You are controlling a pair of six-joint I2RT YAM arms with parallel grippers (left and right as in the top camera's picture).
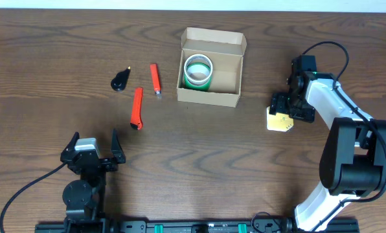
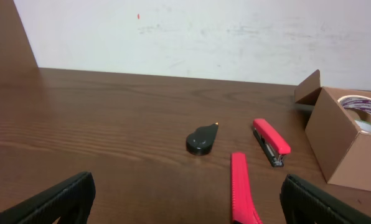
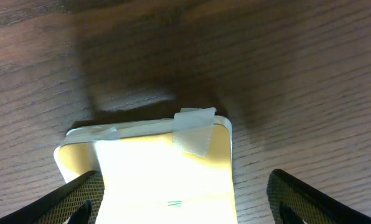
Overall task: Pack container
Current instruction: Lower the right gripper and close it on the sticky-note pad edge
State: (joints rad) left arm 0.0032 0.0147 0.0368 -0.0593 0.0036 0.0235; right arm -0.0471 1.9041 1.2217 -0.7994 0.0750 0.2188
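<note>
The tan cardboard container (image 1: 212, 67) stands open at the table's back centre with a green-and-white tape roll (image 1: 198, 71) inside; it also shows at the right of the left wrist view (image 2: 347, 143). My right gripper (image 1: 282, 111) is open, straddling a pale yellow pad (image 1: 278, 122) with a strip of tape on it (image 3: 167, 168), which lies on the table right of the container. My left gripper (image 1: 93, 150) is open and empty near the front left.
Left of the container lie a red stapler (image 1: 155, 79), a red utility knife (image 1: 136, 108) and a small black teardrop-shaped object (image 1: 120, 81). All three show in the left wrist view: stapler (image 2: 271, 141), knife (image 2: 241, 188), black object (image 2: 201, 139).
</note>
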